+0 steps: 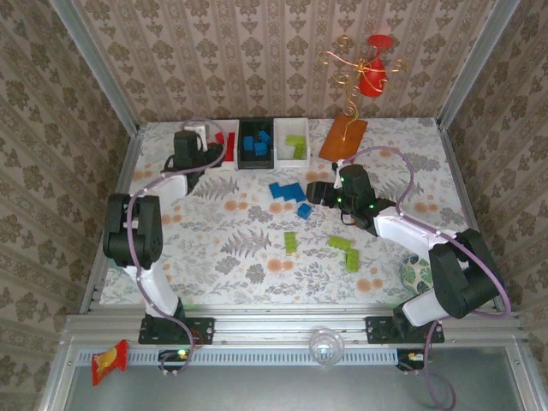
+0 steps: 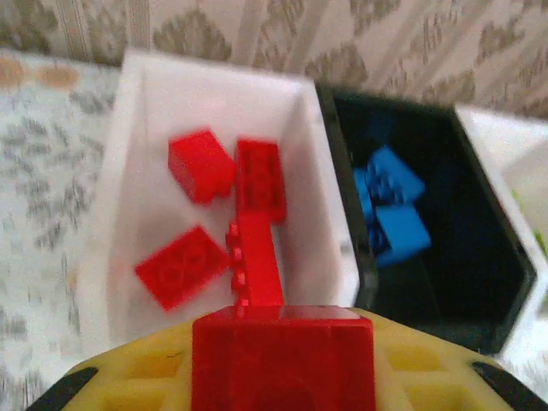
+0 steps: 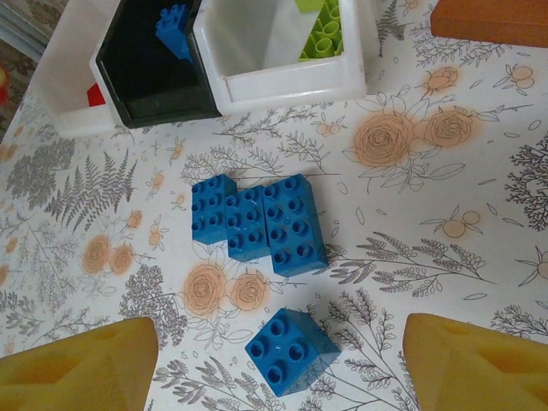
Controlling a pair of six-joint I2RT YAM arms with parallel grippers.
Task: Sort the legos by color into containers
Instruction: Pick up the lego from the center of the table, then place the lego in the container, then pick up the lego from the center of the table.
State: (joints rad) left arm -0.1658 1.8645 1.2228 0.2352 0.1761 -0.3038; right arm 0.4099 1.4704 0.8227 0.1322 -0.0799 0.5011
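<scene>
Left gripper (image 2: pixel 282 381) is clenching a red studded plastic brick (image 2: pixel 282 342) above the red-filled white plastic bin (image 2: pixel 128 171) beside the blue-filled black plastic bin (image 2: pixel 479 257); right gripper (image 3: pixel 278 364) is gaping over a loose blue brick (image 3: pixel 291 351) in front of that bin.

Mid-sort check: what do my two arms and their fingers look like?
The left arm and right arm share black joint housings, white links and a looping lavender cable each. The fingers are chunky yellow wedges. Green lights glow near the right wrist.

Top cam: high at near edge, looking down on whole table (image 1: pixel 223 248); left wrist cam close over white bin (image 2: pixel 128 128); right wrist cam low, facing down; all share black bin (image 1: pixel 256 162).
</scene>
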